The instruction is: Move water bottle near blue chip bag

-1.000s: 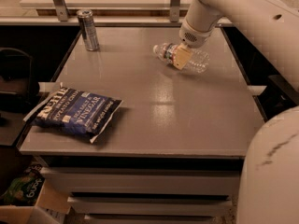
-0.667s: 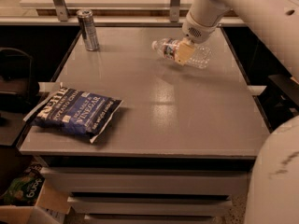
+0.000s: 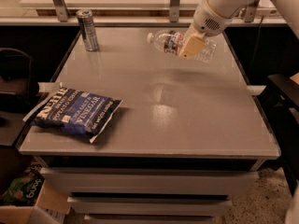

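Note:
The water bottle (image 3: 170,42) is clear plastic with a white cap pointing left and a blue, red and white label. It lies on its side in the air above the far right part of the grey table (image 3: 187,120). My gripper (image 3: 192,45) comes down from the upper right and is shut on the bottle's middle, with one tan finger (image 3: 191,45) across its front. The blue chip bag (image 3: 74,112) lies flat near the table's front left corner, far from the bottle.
A slim silver can (image 3: 88,30) stands upright at the table's far left. A metal rail with posts (image 3: 174,3) runs behind the table. A cardboard box (image 3: 28,204) sits on the floor at the lower left.
The gripper has risen with the water bottle, which has left the table surface and shifted slightly left. The chip bag and the can have not moved.

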You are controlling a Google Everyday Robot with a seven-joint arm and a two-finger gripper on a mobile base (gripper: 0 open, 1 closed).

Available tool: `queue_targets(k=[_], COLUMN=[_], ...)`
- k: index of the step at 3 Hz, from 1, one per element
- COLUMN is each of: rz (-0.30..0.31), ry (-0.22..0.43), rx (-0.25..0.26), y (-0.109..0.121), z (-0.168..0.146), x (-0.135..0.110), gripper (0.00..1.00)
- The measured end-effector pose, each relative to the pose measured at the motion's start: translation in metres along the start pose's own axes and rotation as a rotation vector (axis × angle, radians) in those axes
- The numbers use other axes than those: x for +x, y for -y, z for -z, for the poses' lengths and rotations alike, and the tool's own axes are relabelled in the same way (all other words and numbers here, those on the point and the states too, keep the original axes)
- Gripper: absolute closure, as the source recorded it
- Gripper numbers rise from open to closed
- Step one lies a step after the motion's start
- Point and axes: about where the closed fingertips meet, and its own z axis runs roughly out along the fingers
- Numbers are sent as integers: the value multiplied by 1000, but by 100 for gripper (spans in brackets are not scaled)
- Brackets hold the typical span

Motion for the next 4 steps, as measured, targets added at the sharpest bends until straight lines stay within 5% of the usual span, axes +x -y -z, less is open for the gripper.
queue_targets(k=[2, 4], rz=[285, 455], ry=[180, 240], rx=[-182, -287], y=[-77, -123], z=[12, -13], x=[-51, -97], gripper=[100, 100])
